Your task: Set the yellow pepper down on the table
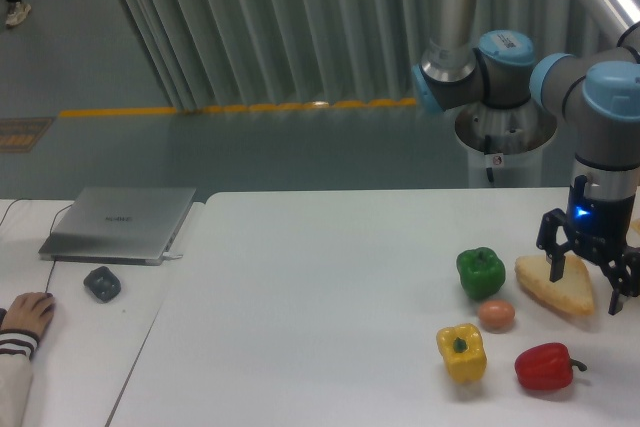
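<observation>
The yellow pepper (461, 352) rests upright on the white table (300, 307), near the front right, stem up. My gripper (587, 280) hangs at the right edge of the view, well to the right of and behind the pepper, over a slice of bread (555, 285). Its fingers stand spread, high above the bread, with nothing gripped between them.
A green pepper (480, 271), an egg (496, 315) and a red pepper (545, 366) lie around the yellow one. On the desk to the left are a laptop (120, 222), a mouse (102, 283) and a person's hand (25, 315).
</observation>
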Action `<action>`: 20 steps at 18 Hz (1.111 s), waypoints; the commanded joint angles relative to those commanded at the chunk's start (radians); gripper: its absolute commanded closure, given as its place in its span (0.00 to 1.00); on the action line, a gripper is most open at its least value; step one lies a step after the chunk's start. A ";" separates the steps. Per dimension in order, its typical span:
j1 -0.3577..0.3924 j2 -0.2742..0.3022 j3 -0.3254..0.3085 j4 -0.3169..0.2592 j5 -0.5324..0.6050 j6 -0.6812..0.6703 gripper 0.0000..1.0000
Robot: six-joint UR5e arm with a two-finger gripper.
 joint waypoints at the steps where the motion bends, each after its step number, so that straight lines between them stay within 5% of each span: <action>1: -0.002 -0.003 0.003 0.000 0.000 -0.021 0.00; 6: -0.021 -0.023 0.014 0.000 -0.011 -0.085 0.00; 13: -0.149 -0.097 0.064 0.025 0.000 -0.063 0.00; 20: -0.281 -0.160 0.078 0.020 0.293 -0.009 0.00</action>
